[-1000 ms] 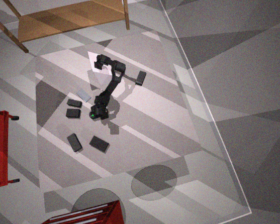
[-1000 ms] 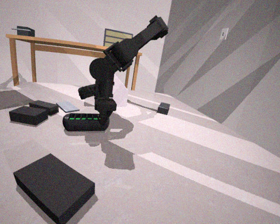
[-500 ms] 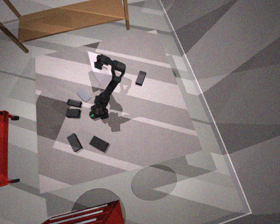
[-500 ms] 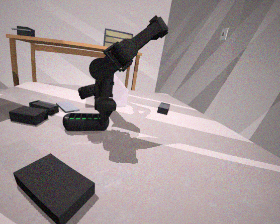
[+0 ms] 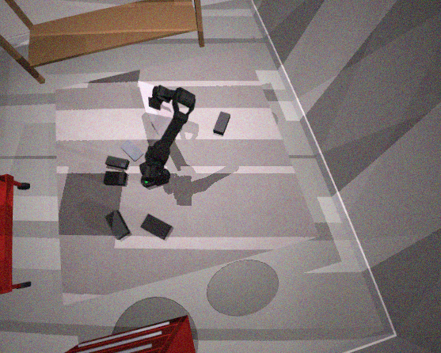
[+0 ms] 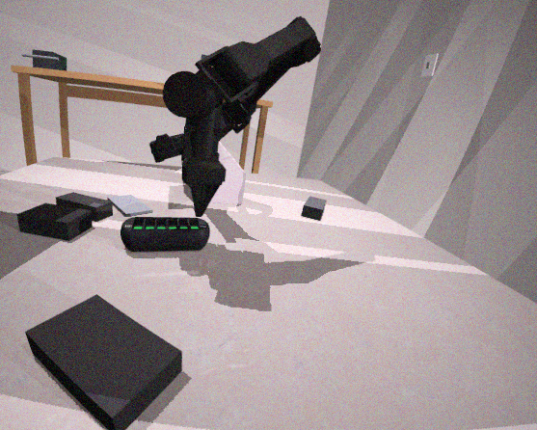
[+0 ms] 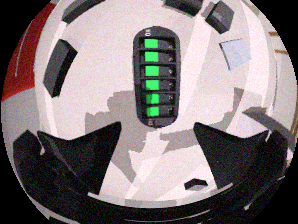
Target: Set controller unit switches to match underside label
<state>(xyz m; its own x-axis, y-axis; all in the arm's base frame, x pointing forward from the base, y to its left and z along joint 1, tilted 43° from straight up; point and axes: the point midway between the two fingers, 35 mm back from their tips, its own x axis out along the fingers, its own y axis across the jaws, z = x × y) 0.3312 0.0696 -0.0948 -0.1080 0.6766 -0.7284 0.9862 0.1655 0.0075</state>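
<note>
The dark grey controller unit (image 6: 165,241) (image 7: 157,77) sits flat on its base on the bench, with its six rocker switches facing up. All six green ends show in one column in the wrist view; which ends are pressed down I cannot tell for sure. The label on its underside is hidden. In the top view the arm covers most of the unit. My gripper (image 6: 200,215) (image 7: 158,126) is open and empty, fingers wide apart. It hangs above one end of the unit, apart from it.
Several dark modules lie around, among them one at the front (image 5: 157,226) (image 6: 102,357), two to the left (image 5: 117,162) (image 5: 115,179) and one at the far right (image 5: 222,123) (image 6: 314,207). A thin pale blue plate (image 5: 132,150) (image 6: 130,204) (image 7: 235,53) lies behind the unit.
</note>
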